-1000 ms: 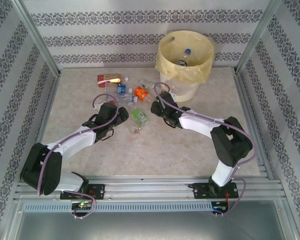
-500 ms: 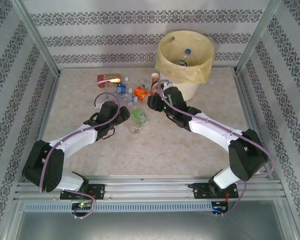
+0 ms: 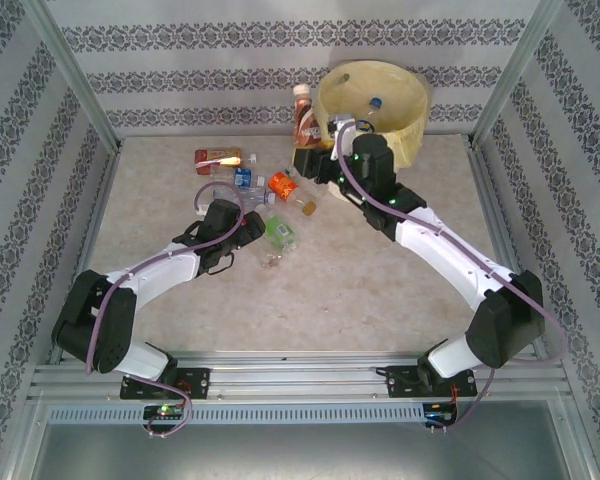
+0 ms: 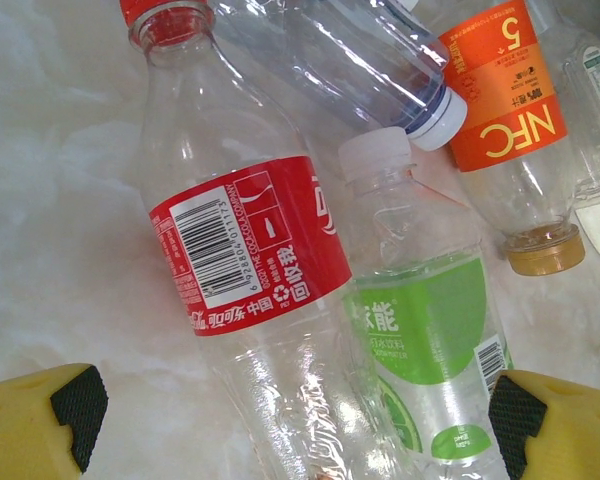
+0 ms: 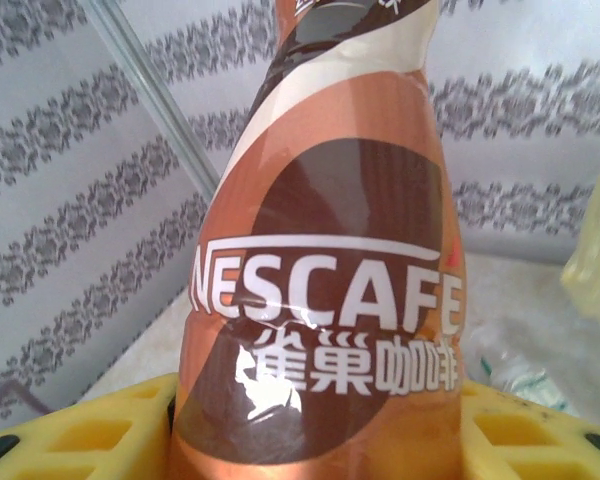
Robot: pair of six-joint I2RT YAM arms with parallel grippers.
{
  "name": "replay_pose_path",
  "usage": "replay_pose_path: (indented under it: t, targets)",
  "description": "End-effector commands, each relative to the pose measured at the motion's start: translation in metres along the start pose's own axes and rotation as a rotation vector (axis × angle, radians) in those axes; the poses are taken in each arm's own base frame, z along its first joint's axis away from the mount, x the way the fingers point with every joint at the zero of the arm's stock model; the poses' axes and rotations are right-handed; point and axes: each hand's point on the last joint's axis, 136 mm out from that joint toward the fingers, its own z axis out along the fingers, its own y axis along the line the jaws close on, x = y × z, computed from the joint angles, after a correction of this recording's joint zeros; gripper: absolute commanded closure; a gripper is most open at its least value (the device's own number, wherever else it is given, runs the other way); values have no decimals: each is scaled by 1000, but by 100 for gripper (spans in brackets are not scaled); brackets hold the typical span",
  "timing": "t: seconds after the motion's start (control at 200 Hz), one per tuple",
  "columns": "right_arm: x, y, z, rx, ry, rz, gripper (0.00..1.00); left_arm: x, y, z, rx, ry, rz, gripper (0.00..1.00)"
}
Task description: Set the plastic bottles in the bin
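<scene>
one nescafe bottle (image 3: pixel 302 118) up beside the bin (image 3: pixel 420 115)

right gripper (image 3: pixel 311 160) was clamped on the lower half of the brown bottle, which stood upright in the air just beside the bin's left rim. a blue-capped bottle (image 3: pixel 373 104) lay inside the bin. left gripper (image 4: pixel 298 410) was spread wide, low over the table (image 3: pixel 380 290), its pads either side of a red-label bottle (image 4: pixel 245 245) and a green-label bottle (image 4: pixel 420 320) lying side by side. an orange-label bottle (image 4: pixel 505 120) lay near them.
</scene>
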Motion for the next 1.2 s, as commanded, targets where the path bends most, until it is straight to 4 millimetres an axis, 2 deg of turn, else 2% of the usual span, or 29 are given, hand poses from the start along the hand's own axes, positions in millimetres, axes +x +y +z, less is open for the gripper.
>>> replay_pose_path:
  t: [0.0,0.11,0.265,0.435,0.585,0.719,0.809,0.854,1.049,1.199]
  targets:
    - [-40,-5,-3,11,-61,-67,54,-13,-14,-1,38,-26,8,1]
    - [-67,-38,-6,99,-69,-57,54,-13,-14,-1,37,-25,7,1]
    - [-85,-93,-7,207,-49,-23,54,-13,-13,-1,33,-28,12,1]
    - [-82,-144,-4,294,45,-23,53,-15,-12,-3,25,-33,11,1]
    - [-74,-179,-4,369,132,-12,49,-16,-8,-6,8,-41,9,1]
    - [-71,-204,-6,467,166,-8,37,-16,-6,-7,-1,-44,7,1]
    - [-76,-210,-7,515,170,-6,20,-15,-7,-6,0,-40,4,1]
    - [-80,-214,-10,546,156,3,15,-15,-7,-5,1,-35,-1,1]
    - [-100,-212,-33,638,76,29,4,-8,-2,-1,-24,-4,-41,1]
    - [-111,-183,-49,582,5,12,2,5,3,0,-109,38,-50,0]
